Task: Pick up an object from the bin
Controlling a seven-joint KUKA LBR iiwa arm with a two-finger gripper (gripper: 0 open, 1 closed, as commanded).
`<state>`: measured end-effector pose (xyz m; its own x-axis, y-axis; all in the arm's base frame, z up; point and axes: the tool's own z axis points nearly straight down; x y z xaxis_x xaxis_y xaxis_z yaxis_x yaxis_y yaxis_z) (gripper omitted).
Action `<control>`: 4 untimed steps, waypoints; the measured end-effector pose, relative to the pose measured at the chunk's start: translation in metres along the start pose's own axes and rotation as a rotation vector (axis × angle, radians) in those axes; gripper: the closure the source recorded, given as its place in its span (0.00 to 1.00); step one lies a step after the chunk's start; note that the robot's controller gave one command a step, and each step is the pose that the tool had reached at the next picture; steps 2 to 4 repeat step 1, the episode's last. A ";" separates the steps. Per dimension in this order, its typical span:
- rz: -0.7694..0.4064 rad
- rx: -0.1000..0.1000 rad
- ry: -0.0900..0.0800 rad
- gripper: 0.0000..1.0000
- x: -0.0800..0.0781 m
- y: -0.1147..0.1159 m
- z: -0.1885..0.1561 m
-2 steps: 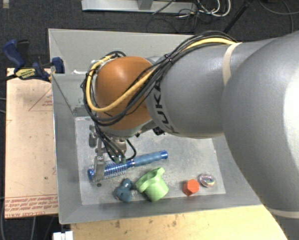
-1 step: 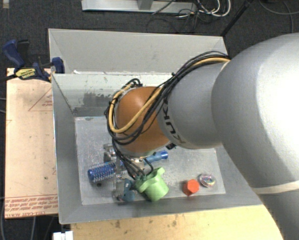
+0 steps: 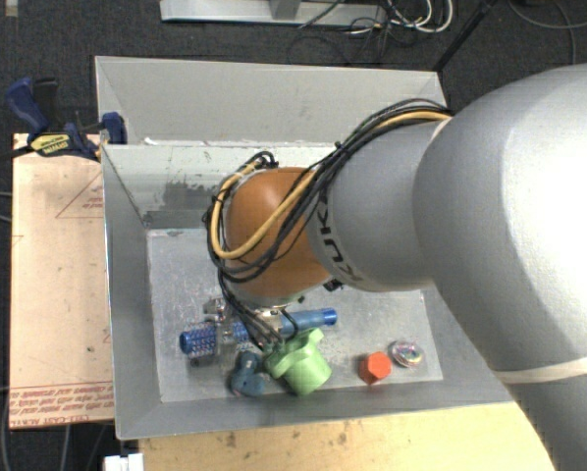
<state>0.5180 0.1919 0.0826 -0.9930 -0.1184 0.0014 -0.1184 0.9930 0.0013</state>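
As you look, gripper [image 3: 249, 327]: open or closed, can't tell.
Crowding it: blue ridged cylinder [image 3: 200, 341], green piece [image 3: 299, 364], blue rod [image 3: 311, 318].
Writing: partial KUKA on arm [image 3: 392, 214].

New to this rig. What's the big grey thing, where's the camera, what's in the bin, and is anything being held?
The big grey shape is a robot arm reaching in from the right. The orange cover and the cables are parts of its wrist, not loose things.

A single camera looks down on the grey metal bin from above, a little to one side.

The gripper is low over the bin's floor, in a small cluster of things. A blue ribbed piece lies at its left and a blue cylinder at its right. A green piece and a dark blue piece lie toward the bin's near edge. Further right, apart from these, lie an orange block and a silvery round thing.

Whether anything is held cannot be told from here: the wrist hides that.
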 end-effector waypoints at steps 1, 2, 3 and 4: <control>0.056 -0.002 -0.011 1.00 -0.020 -0.020 -0.158; 0.056 -0.002 -0.011 1.00 -0.020 -0.020 -0.158; 0.056 -0.002 -0.011 1.00 -0.020 -0.020 -0.158; 0.056 -0.002 -0.011 1.00 -0.020 -0.020 -0.158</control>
